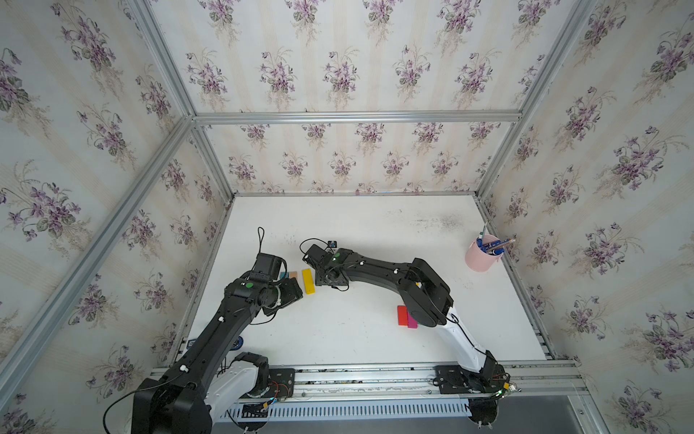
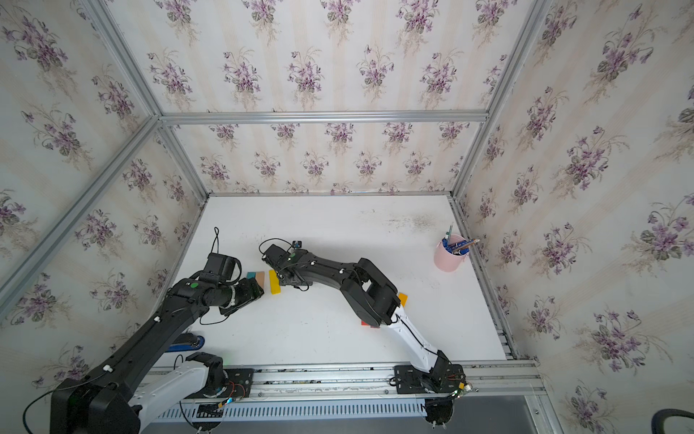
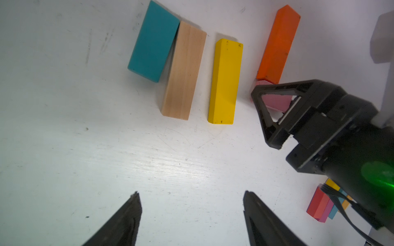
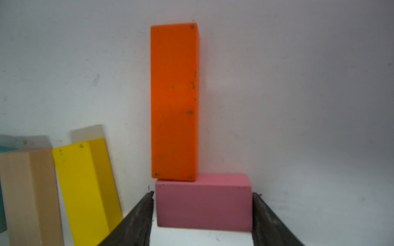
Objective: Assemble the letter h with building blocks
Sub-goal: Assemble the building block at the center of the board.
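Right end effector (image 4: 202, 194) is seen at the lower centre of the right wrist view, with its two dark fingers set at the short ends of the pink block (image 4: 202, 204). Whether the block is pinched or only flanked cannot be told. At the bottom of the left wrist view, the left end effector (image 3: 191, 198) is shown spread and empty over bare worktop (image 3: 64, 149).

The pink block is laid flat, and the orange block (image 4: 173, 102) is butted end-on against its long side, so a corner is formed. Left of these in the frame, the yellow block (image 3: 225, 81), tan block (image 3: 183, 72) and teal block (image 3: 153, 40) are laid side by side.

The blocks are judged to be light, rigid painted wood, smooth enough to slide. A low, square hold across the short ends is judged best, so that neighbours are not nudged.

The orange-pink joint is shown only by the wrist views. In both top views it is hidden under the right arm. A red block (image 1: 402, 315) and a magenta block (image 1: 412, 322), well apart from the rest, are shown plainly in a top view.
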